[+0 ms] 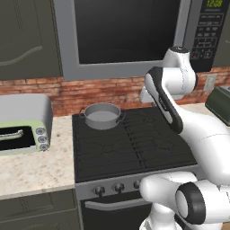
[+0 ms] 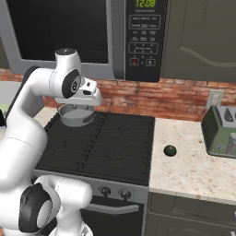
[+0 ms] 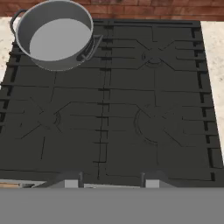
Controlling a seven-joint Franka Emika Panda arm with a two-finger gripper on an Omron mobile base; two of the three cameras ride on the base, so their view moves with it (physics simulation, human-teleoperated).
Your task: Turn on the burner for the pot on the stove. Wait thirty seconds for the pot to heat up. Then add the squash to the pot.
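We see the pot (image 1: 103, 116) on the stove's (image 3: 109, 109) back-left burner, no flame, the squash (image 2: 170, 150) on the counter right; our end effector (image 3: 109, 181) hovers empty, parted; we risk turning the wrong knob

Pot (image 1: 102, 116) on stove (image 1: 130, 143) back-left; squash (image 2: 170, 150) on counter (image 2: 193, 161) right of stove.

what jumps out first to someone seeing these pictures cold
The grey pot on the back left of the black stove, its inside bare. Next, the small dark squash alone on the speckled counter right of the stove, near a green toaster.
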